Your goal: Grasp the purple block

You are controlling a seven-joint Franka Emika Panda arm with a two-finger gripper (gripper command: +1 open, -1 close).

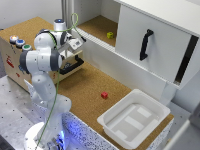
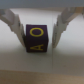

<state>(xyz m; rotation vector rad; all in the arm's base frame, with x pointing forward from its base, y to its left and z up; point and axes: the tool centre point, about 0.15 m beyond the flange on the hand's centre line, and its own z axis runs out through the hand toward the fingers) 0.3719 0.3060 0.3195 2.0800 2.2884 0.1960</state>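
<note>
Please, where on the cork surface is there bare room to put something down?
Bare cork lies between the red block and the robot arm, and between the red block and the cabinet front. The white tray fills the near corner. Around the gripper it is crowded: its fingers flank the purple block.

Cork floor (image 1: 87, 87); white cabinet (image 1: 150, 42)

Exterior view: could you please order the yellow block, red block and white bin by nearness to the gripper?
1. Yellow block, inside the cabinet.
2. Red block, mid-table.
3. White bin, exterior view's lower right.
</note>
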